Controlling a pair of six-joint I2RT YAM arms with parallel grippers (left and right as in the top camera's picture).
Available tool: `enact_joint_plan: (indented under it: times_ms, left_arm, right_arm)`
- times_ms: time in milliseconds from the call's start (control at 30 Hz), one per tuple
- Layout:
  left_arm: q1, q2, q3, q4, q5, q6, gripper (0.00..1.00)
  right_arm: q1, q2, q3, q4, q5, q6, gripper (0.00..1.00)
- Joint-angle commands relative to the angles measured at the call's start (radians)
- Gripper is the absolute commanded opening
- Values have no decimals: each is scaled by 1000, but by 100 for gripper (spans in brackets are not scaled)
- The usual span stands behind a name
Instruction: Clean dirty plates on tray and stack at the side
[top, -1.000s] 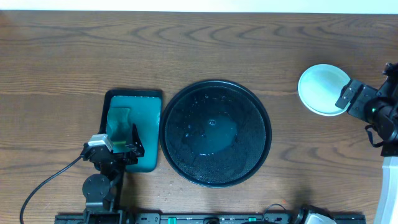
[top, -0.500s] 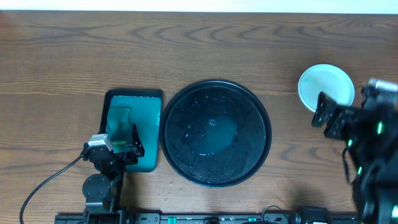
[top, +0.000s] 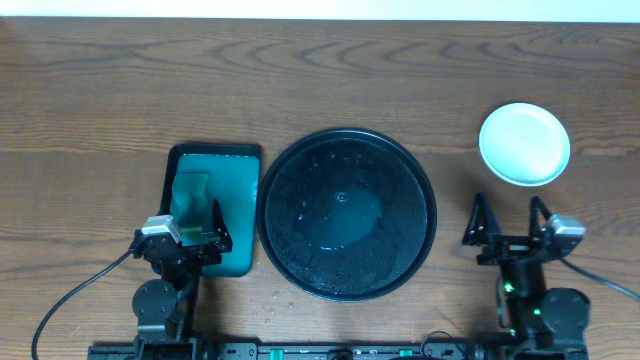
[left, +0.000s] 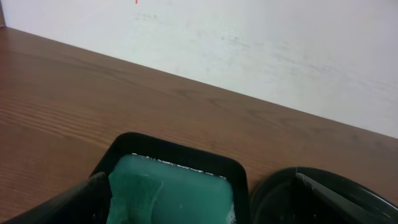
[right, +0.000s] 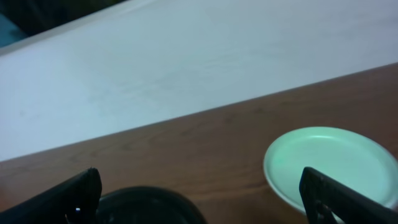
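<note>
The large round black tray (top: 345, 213) lies in the middle of the table, wet, with no plates on it. A stack of plates (top: 524, 143) with a pale top plate stands at the far right; it also shows in the right wrist view (right: 329, 165). I cannot tell how many plates are in it. My right gripper (top: 505, 222) is open and empty near the front edge, below the plates and right of the tray. My left gripper (top: 192, 232) is open and empty over the near end of the teal tray. The black tray's rim shows in both wrist views (left: 323, 196) (right: 149, 205).
A dark teal rectangular tray (top: 215, 205) with a green sponge (top: 190, 195) sits left of the black tray; it also shows in the left wrist view (left: 180, 186). A white wall (left: 249, 43) backs the table's far edge.
My right arm has drawn back from the plates at the far right to a low spot near the front edge. The plates stay put. The left arm has not moved.
</note>
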Motion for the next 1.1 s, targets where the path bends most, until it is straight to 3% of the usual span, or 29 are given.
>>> enact_joint_plan:
  times_ms: [0,67,200,400,1067]
  left_arm:
    - [3,-6,-11,-43,11,21,92]
    - [3,-6,-11,-43,11,21,91]
    - [3,-6,-11,-43,11,21,92]
    - [3,-6,-11,-43,11,21,91]
    - [3,-6,-11,-43,11,21,91]
  right_arm:
    - [40,-34,-118,103,-52,24,99]
    - [58,-45,-180,168,-51,21,99]
    - [82,-49,-178,143,-45,-102,99]
    - [83,-48,-176,161,-55,-120,99]
    - [94,-64,-198,70,-89,-336,99]
